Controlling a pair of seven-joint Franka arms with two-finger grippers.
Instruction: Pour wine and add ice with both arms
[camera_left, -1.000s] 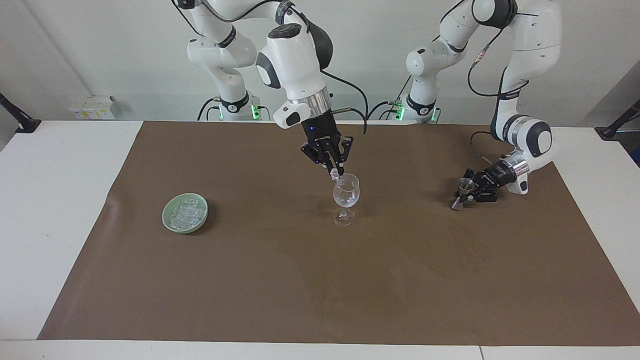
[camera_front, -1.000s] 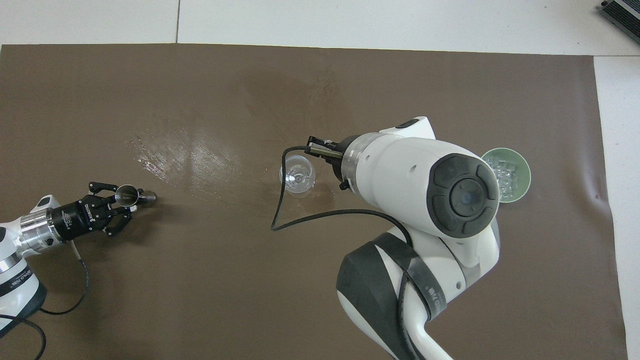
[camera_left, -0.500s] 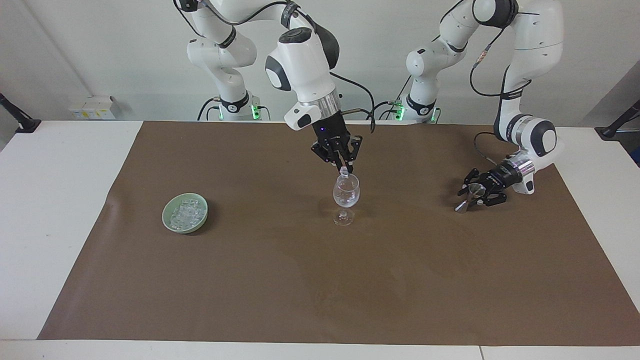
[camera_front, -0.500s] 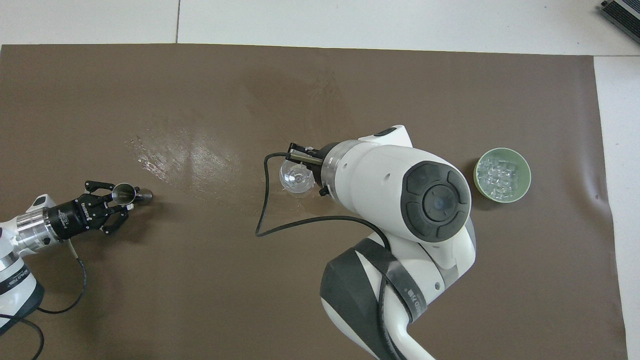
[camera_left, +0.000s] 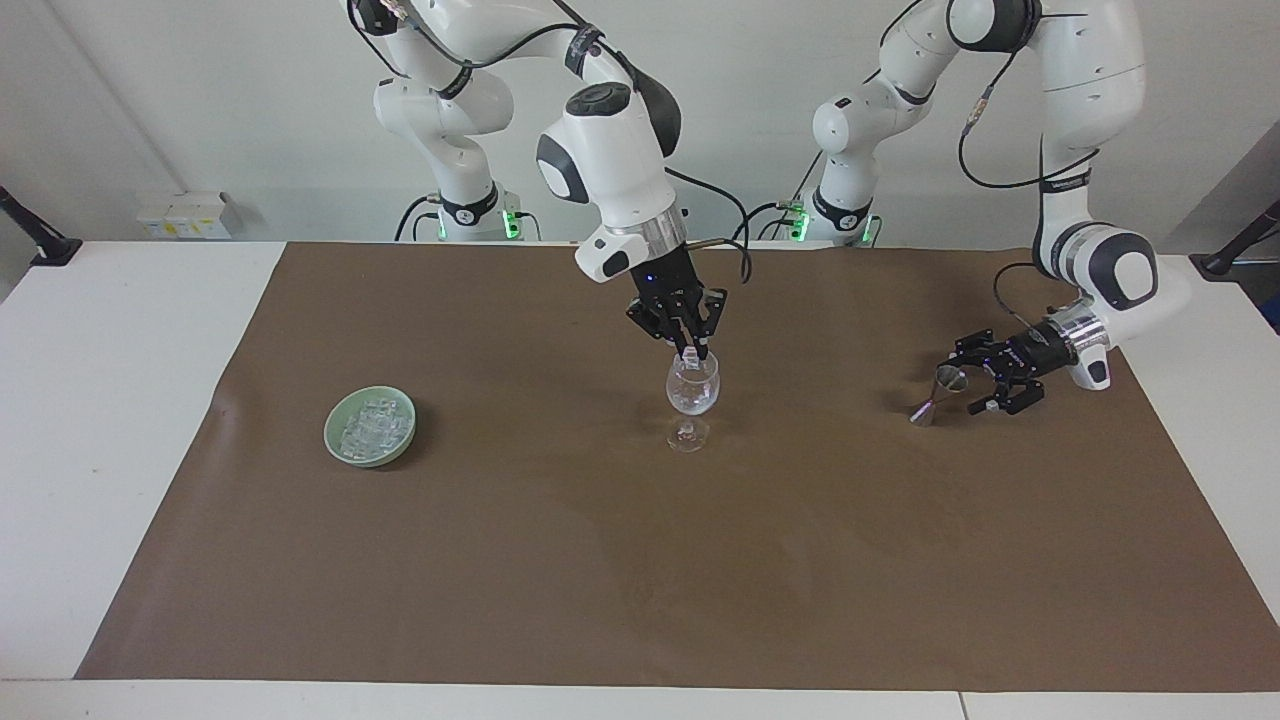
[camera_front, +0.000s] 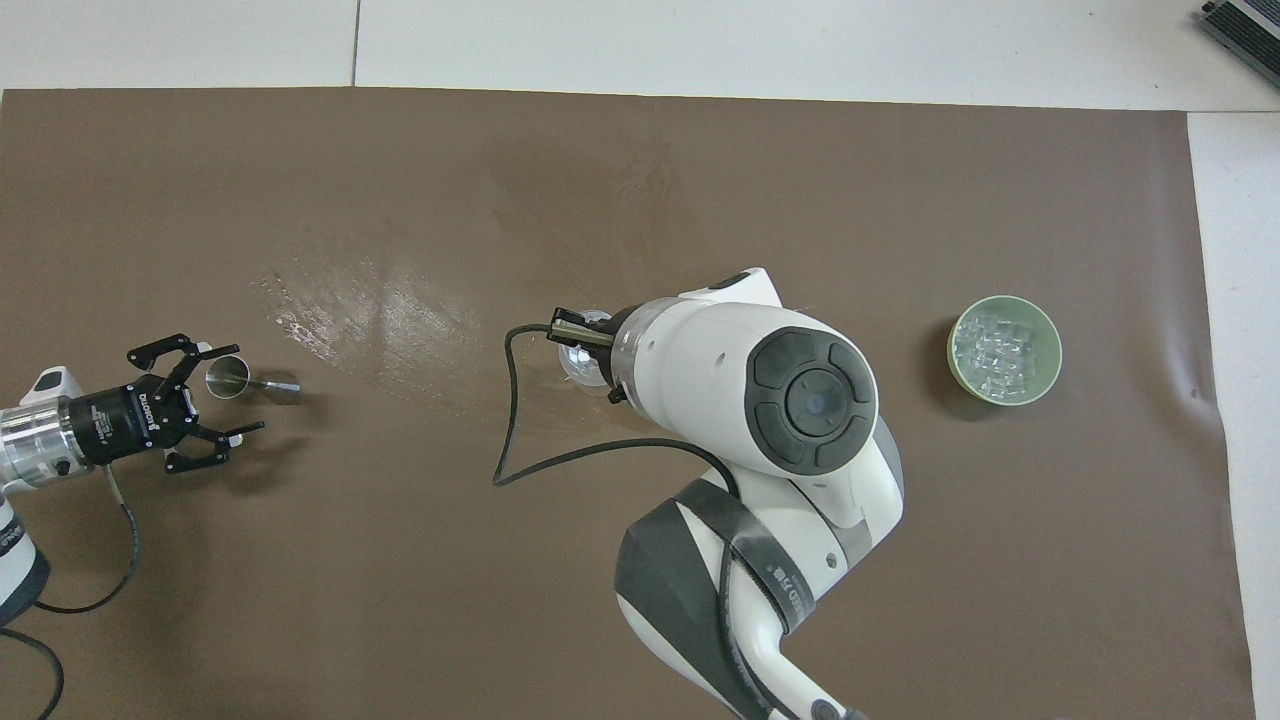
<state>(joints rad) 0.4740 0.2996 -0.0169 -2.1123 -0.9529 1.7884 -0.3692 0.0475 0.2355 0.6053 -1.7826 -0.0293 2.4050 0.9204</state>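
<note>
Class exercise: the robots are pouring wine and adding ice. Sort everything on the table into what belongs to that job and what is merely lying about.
Belongs to the job:
- stemmed glass
- ice cube held by right gripper over the glass
- green bowl of ice
- metal jigger, beside the open left gripper

Lying about:
- small white boxes beside the wall

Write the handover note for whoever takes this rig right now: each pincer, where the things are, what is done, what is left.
Right pincer: over the mouth of the wine glass at mid-table, shut on an ice cube.
Left pincer: open, low over the mat beside the metal jigger, apart from it. The jigger stands at the left arm's end.
Green bowl with the remaining ice sits at the right arm's end.
Done: jigger set down; one cube brought to the glass.
Left: drop the cube in, probably fetch more. Whether wine is in the glass cannot be told.
</note>
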